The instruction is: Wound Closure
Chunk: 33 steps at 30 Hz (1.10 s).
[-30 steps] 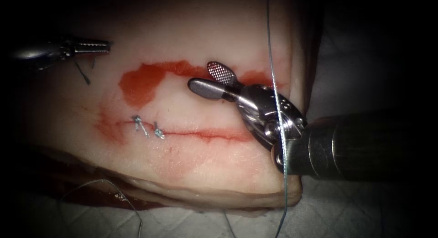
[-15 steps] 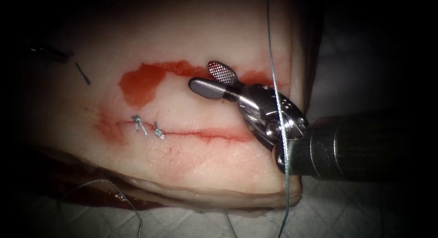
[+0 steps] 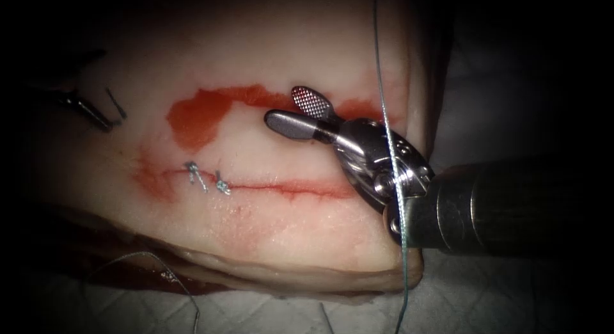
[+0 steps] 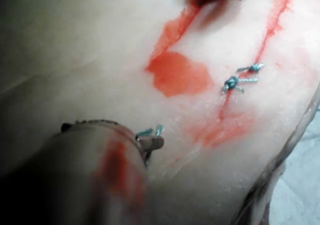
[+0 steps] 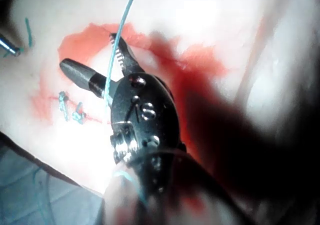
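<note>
tissue (image 3: 288, 46): cut (image 3: 281, 188) runs left-right; right end effector (image 3: 291, 110) apart, empty; left (image 3: 96, 119) open beside thread end (image 3: 116, 102).

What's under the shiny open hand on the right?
Under the right hand, open and holding nothing, lie pale tissue and red fluid. Its wrist covers the right end of the cut. Thread crosses over it.

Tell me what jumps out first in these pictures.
The right claw stands out, jaws open and holding nothing, above the cut beside a red fluid patch. A thread hangs taut across its wrist. Two knots sit at the cut's left end.
</note>
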### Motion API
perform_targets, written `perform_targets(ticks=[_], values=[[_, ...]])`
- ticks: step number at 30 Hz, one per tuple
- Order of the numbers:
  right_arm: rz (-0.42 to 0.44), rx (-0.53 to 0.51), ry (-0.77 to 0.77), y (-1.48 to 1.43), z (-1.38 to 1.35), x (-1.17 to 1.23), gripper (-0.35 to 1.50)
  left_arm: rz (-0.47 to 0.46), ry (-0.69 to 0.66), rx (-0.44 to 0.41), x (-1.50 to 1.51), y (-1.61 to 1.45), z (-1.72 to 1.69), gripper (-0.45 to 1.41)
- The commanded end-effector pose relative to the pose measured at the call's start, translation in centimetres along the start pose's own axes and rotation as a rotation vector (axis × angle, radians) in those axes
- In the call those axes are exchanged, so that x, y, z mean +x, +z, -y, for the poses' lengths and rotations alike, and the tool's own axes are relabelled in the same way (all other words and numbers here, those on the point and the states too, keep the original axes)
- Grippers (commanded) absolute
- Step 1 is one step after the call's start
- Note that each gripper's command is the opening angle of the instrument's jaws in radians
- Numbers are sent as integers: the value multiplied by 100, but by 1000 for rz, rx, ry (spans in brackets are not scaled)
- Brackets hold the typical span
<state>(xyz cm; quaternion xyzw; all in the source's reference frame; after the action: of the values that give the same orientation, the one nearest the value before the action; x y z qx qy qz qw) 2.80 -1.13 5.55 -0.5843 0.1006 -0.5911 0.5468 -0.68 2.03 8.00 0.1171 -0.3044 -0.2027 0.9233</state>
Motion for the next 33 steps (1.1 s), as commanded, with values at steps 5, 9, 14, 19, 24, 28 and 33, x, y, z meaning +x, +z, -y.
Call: perform_targets(ticks=[5, 9, 14, 19, 24, 28, 33], values=[[2, -3, 0, 7, -3, 5, 145, -23, 69, -26, 32, 38, -9, 110], [2, -3, 0, 7, -4, 5, 143, -37, 72, -22, 33, 40, -13, 113], [2, -4, 0, 6, -4, 5, 143, -25, 55, 7, 13, 17, -11, 115], [1, -4, 0, 6, -4, 5, 143, 103, 29, 46, -18, -16, -6, 115], [1, -4, 0, 5, -4, 4, 143, 174, 11, 59, -36, -38, -1, 115], [1, -5, 1, 5, -3, 4, 143, 187, 6, 63, -44, -42, -5, 113], [-2, -7, 4, 0, -1, -2, 143, 257, -13, 32, -62, -36, 1, 123]])
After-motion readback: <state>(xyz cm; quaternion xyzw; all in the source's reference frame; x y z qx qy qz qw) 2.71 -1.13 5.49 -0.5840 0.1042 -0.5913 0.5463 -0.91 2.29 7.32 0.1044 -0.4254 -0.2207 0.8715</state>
